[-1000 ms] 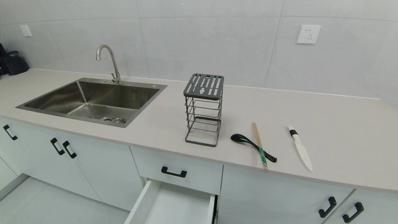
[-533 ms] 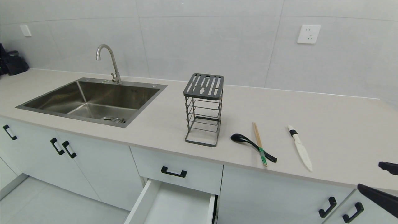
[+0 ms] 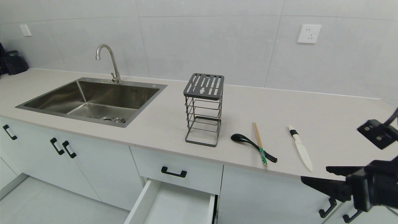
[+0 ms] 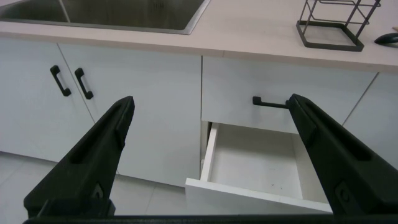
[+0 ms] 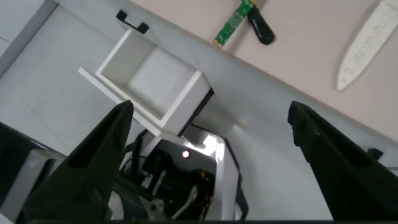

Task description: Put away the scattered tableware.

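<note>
Pale surface (image 3: 329, 118) carries spoon (image 3: 238, 137), chopsticks (image 3: 256, 133) and knife (image 3: 301, 148) beside the rack (image 3: 203, 109); right gripper (image 3: 315, 175) has its fingers spread wide, empty; left gripper (image 4: 211, 102) likewise.

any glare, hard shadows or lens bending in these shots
Head view: soft even light, faint shadows by the rack and spoon, mild sheen in the sink; tile seams on the wall bow, so the lens bends lines. Left wrist view: fingers show dark, no glare.

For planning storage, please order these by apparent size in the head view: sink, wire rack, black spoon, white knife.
1. sink
2. wire rack
3. black spoon and white knife: similar length, not ranked.
</note>
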Robot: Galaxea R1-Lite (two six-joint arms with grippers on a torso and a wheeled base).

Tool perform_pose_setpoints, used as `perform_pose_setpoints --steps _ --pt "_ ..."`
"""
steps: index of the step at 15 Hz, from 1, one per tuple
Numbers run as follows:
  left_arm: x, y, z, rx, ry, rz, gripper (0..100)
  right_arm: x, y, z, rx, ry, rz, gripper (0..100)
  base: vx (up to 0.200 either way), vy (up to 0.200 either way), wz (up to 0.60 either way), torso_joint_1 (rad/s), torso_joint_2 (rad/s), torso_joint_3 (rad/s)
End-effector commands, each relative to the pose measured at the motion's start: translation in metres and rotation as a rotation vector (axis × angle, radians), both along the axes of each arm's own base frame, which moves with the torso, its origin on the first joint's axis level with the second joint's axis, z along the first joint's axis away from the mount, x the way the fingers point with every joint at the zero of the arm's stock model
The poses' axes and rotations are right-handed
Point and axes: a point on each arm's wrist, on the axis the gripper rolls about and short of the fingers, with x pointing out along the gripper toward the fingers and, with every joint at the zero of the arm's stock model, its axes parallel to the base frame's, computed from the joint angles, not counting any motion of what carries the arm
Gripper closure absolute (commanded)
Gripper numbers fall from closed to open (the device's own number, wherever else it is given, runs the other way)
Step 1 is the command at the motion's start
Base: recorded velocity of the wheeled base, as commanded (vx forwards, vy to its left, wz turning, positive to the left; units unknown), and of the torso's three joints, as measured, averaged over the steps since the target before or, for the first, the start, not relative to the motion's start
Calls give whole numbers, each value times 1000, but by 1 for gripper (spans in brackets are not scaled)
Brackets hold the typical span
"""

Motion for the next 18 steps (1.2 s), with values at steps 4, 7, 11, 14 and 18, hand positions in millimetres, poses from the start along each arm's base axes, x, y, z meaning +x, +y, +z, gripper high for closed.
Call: perform_pose_setpoints --steps 4,7,11,14,18 --pt "0 0 0 -1 1 0 0 36 34 -16 -40 147 19 0 0 0 0 0 0 0" --pt "0 0 0 1 1 0 0 53 51 -21 9 220 -55 0 0 0 0 0 0 0" --pt "0 0 0 1 1 0 0 85 82 -41 -8 300 -109 0 0 0 0 0 0 0" --pt "0 0 0 -1 1 0 0 104 99 -53 10 333 -137 0 0 0 0 0 0 0" --pt "0 0 0 -1 1 0 0 115 102 -63 -37 323 -197 0 0 0 0 0 0 0"
